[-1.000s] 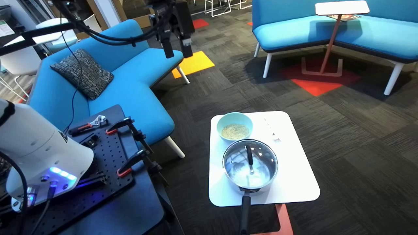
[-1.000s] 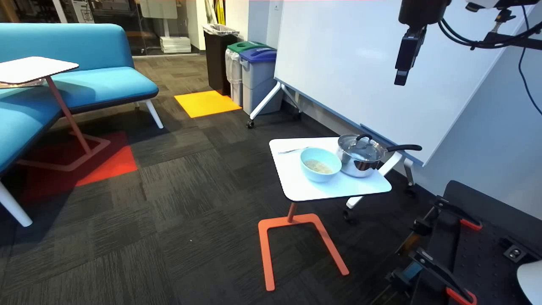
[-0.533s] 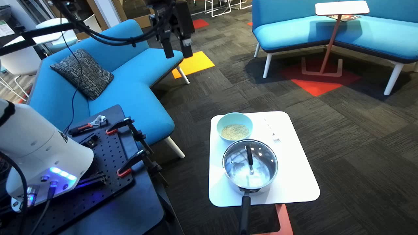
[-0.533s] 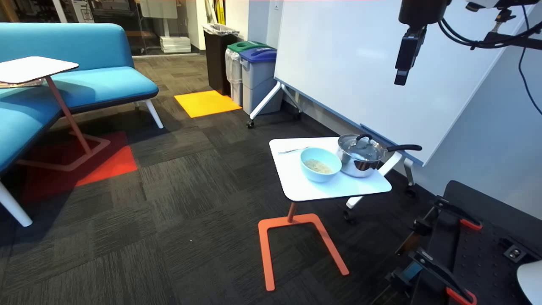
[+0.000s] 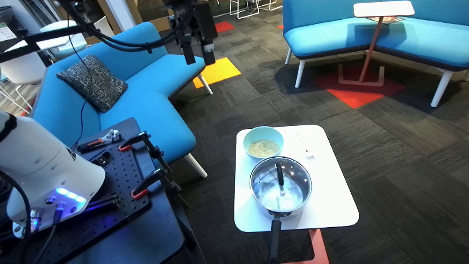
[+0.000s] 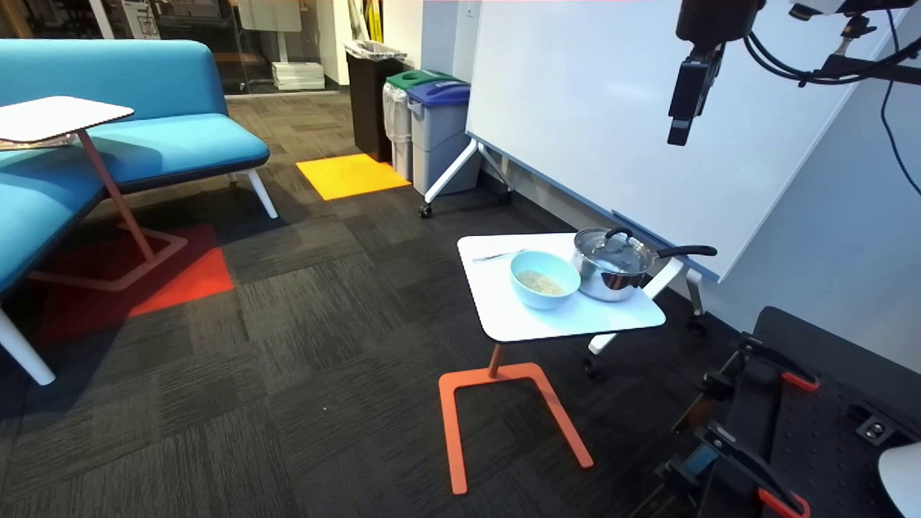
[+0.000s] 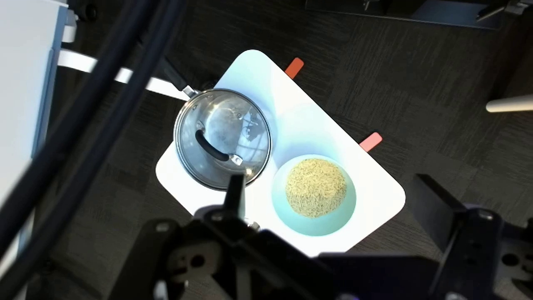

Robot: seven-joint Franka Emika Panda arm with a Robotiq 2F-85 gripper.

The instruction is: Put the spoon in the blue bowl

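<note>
In an exterior view, two jaws stand spread at upper centre, and the lower-centre bench holds one blue bowl, one lidded pot, one utensil.

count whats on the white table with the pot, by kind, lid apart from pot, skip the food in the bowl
Blue bowl: 1
Metal pot: 1
Glass lid: 1
Utensil: 1 (spoon or fork, too small to tell)
Total: 4

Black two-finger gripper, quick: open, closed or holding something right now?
Black two-finger gripper: open, jaws wide apart, holding nothing.
</note>
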